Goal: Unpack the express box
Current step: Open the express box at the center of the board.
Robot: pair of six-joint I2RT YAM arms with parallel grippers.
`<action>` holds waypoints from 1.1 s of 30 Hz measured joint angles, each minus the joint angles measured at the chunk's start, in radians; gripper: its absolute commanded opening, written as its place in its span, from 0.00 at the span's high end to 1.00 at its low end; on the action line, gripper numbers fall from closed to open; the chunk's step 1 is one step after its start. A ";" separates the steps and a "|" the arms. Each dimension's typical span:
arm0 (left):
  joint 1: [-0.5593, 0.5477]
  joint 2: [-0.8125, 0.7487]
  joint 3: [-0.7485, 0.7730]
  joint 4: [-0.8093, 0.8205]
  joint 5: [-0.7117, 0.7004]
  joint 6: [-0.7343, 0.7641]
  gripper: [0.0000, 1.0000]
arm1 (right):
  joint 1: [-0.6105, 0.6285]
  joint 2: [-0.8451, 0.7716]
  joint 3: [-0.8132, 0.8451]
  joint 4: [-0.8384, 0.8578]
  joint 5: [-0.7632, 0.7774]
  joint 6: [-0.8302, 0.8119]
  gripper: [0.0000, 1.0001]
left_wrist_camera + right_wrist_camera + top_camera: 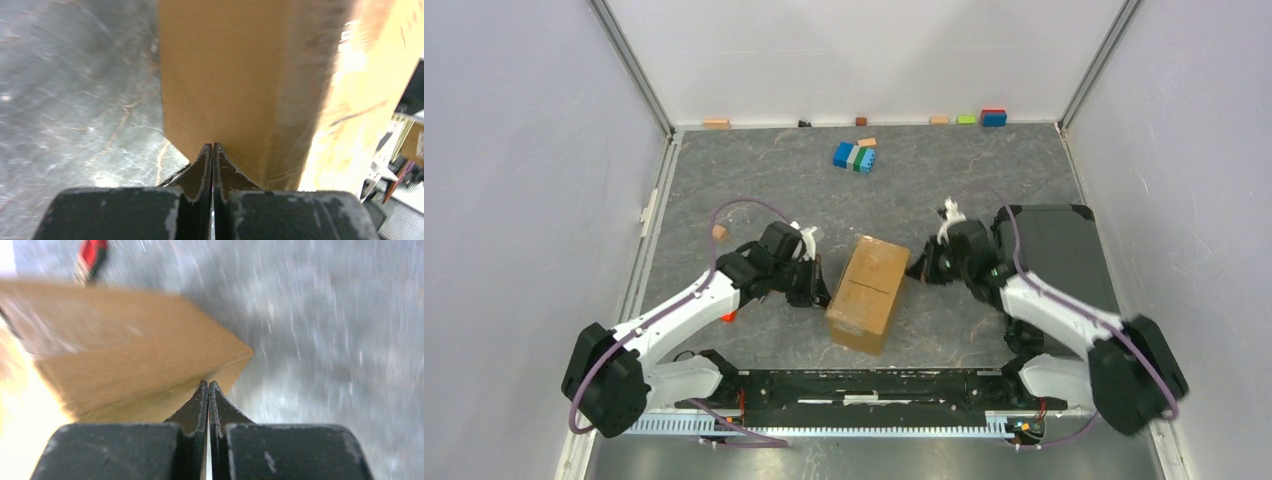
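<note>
The express box [869, 292] lies near the middle of the table [754, 190], a little toward 6 o'clock, its long axis running from about 1 o'clock to 7 o'clock, its flaps down and a seam crossing the top. It is plain cardboard, so it is probably light and likely to skid on the smooth surface if pushed from one side only. The corners and edges should be stiff, while the broad panels and flaps would give under a hard pinch. It looks too broad for one claw to span, so the sensible holds are a flap edge along the seam, or a brace from opposite sides while the other arm works the flap. The left gripper [822, 286] sits at the box's 9 o'clock side with its jaws pressed together on nothing. In the left wrist view its fingertips [206, 152] meet the bottom of the brown side face and appear to touch it. The right gripper [916, 268] stands at the box's 2 o'clock side, likewise closed and empty. The right wrist view shows its tips at a lower corner of the carton, but blur hides whether they make contact. A black tray [1054, 250] lies at 3 o'clock and a blue-green block cluster [855, 156] at 12 o'clock, both well apart from the box.
</note>
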 measured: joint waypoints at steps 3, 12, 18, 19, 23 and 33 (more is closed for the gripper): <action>-0.101 -0.024 -0.003 0.009 -0.021 -0.040 0.98 | -0.039 0.210 0.222 0.035 -0.016 -0.052 1.00; -0.035 -0.079 0.047 -0.065 -0.140 -0.039 0.81 | -0.049 0.338 0.509 -0.001 0.047 -0.220 0.78; 0.176 -0.002 0.235 -0.093 -0.169 0.052 0.68 | -0.046 0.047 0.366 -0.156 0.104 -0.258 0.75; 0.188 0.047 0.278 -0.077 -0.166 0.058 0.67 | -0.029 -0.006 0.344 -0.180 0.110 -0.259 0.75; 0.193 0.269 0.397 0.038 -0.097 0.059 0.67 | 0.105 -0.185 0.271 -0.279 0.117 -0.243 0.75; 0.186 0.613 0.523 0.147 0.048 0.054 0.67 | 0.450 -0.335 0.254 -0.358 0.102 -0.199 0.75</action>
